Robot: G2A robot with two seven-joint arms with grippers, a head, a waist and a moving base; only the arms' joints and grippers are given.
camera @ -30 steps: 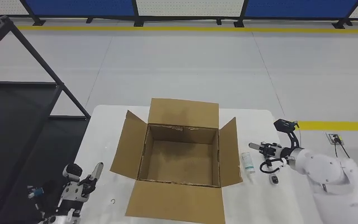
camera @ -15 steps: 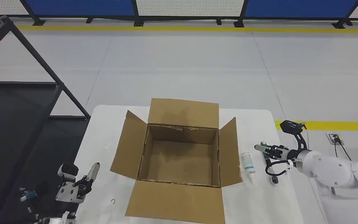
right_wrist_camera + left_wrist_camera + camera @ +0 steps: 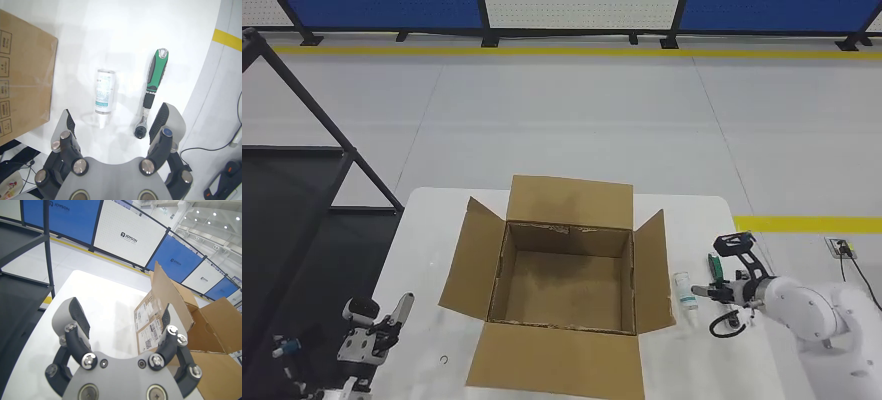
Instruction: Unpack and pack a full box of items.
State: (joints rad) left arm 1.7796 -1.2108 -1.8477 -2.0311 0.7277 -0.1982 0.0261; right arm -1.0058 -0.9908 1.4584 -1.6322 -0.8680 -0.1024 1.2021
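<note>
Now your right gripper (image 3: 115, 110) is closing in wide open on the wrench (image 3: 155, 83) beside the bottle (image 3: 104, 91). The box (image 3: 570, 203) is sitting empty, so packing is coming next.

The box (image 3: 171, 291) carries shipping labels (image 3: 149, 325) with barcodes on its side; fine print, perhaps too small to read, wraps the bottle (image 3: 103, 92); logos mark the wall panels (image 3: 130, 230).
</note>
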